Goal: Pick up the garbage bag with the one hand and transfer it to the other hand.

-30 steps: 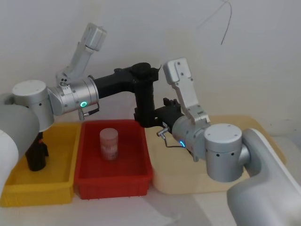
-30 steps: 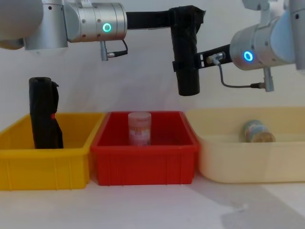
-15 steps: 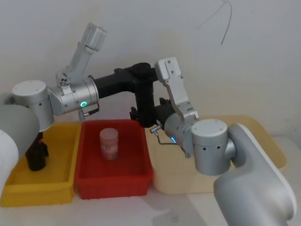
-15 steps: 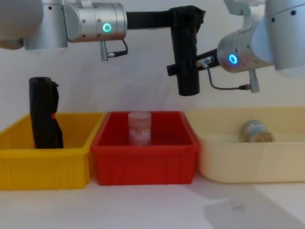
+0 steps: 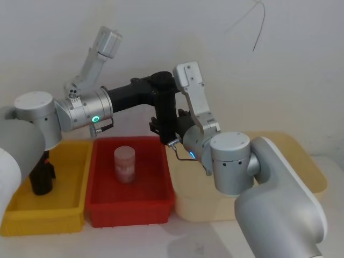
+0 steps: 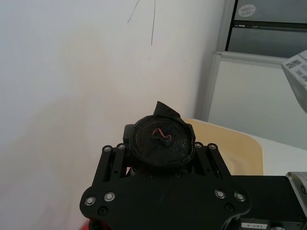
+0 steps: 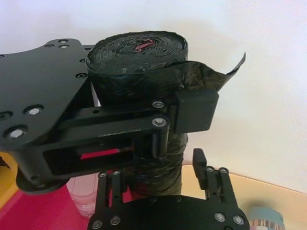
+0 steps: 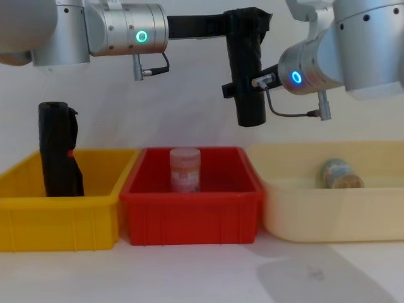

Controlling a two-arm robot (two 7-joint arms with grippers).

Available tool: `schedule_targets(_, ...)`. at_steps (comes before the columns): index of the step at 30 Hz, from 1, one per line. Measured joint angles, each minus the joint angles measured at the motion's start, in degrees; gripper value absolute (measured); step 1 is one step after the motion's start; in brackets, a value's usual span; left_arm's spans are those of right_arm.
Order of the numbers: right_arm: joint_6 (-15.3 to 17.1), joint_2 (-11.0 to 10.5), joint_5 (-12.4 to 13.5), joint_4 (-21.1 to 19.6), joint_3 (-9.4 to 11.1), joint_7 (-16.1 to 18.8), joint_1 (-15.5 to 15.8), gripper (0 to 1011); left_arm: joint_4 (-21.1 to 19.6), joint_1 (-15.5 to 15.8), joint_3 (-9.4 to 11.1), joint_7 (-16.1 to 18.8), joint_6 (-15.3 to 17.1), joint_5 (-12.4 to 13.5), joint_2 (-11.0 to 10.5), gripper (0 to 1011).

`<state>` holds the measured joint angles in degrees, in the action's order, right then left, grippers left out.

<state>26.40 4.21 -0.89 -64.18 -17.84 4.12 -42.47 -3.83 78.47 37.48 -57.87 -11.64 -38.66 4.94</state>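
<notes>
The garbage bag (image 8: 247, 69), a tall black roll, hangs upright in the air above the red bin's right end. My left gripper (image 8: 245, 24), on the green-ringed arm, is shut on its top end (image 6: 163, 141). My right gripper (image 8: 242, 89), on the blue-ringed arm, reaches in from the right at the roll's lower half. In the right wrist view its fingers (image 7: 211, 178) stand on either side of the roll (image 7: 154, 175), open, with small gaps to the plastic. In the head view the roll (image 5: 165, 110) hangs between both arms.
Three bins stand in a row below. The yellow bin (image 8: 63, 221) holds another black roll with a red mark (image 8: 59, 151). A pink jar (image 8: 185, 169) stands in the red bin (image 8: 189, 218). A can (image 8: 341, 173) lies in the cream bin (image 8: 328, 218). A white wall is close behind.
My right arm has swung left toward the roll, and its fingers now straddle the lower half. The left arm and the roll have stayed still.
</notes>
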Motion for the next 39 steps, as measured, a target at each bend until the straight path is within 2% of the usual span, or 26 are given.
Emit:
schedule_targets(5,-0.2,0.3,-0.1,0.7,0.1,-0.3,-0.3,684,0.0,0.0,0.0,0.0,0.0,0.0,0.0,563)
schedule_targets(6,-0.2,0.4,-0.1,0.9,0.1,-0.4,-0.4,615,0.0,0.0,0.0,0.0,0.0,0.0,0.0,563)
schedule_targets(7,-0.2,0.4,-0.1,0.9,0.1,-0.4,-0.4,615,0.0,0.0,0.0,0.0,0.0,0.0,0.0,563)
schedule_targets(11,-0.3,0.5,-0.2,1.3,0.2,-0.5,-0.7,503,0.0,0.0,0.0,0.0,0.0,0.0,0.0,563)
schedule_targets(14,-0.4,0.6,-0.3,1.5,0.2,-0.7,-0.8,477,0.0,0.0,0.0,0.0,0.0,0.0,0.0,563)
schedule_targets(27,-0.6,0.8,-0.3,1.9,0.3,-0.9,-1.0,477,0.0,0.0,0.0,0.0,0.0,0.0,0.0,581)
schedule_targets(39,-0.6,0.9,-0.5,2.0,0.5,-1.2,-1.1,477,0.0,0.0,0.0,0.0,0.0,0.0,0.0,922)
